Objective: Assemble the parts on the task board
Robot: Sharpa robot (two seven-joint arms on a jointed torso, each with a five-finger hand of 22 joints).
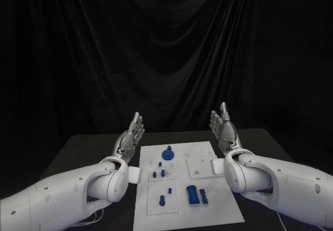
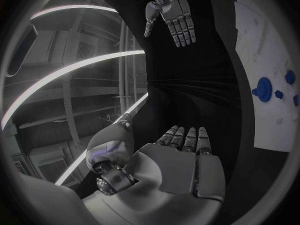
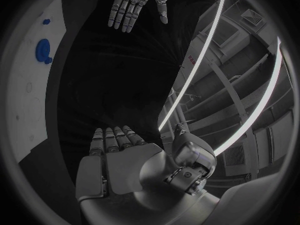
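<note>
Black curtain hangs behind a black worktop (image 1: 83, 147), and the white task board (image 1: 208, 211) lies along its middle, running from the near edge toward the far edge. Blue parts sit on the board: a round part with a knob (image 1: 168, 154) near the far end, a few small pegs (image 1: 160, 172) around the middle toward the left edge of the board, an upright pin (image 1: 160, 199) nearer the front, and a larger block (image 1: 192, 195) with a narrower bar (image 1: 203, 195) just beside it toward the near end. Both white arms reach in from the near side and flank the board. The left hand (image 1: 130, 135) is raised above the worktop at the board's left edge, fingers straight and together, pointing up and away, holding nothing. The right hand (image 1: 225, 130) is raised likewise at the board's right edge, flat and released, palm turned inward toward the other hand. Neither hand touches the board or any part. From the left wrist view the left hand's palm (image 2: 178, 165) shows bare, with the right hand (image 2: 175, 17) facing it across the gap and the round part (image 2: 265, 89) on the board off to one side.
</note>
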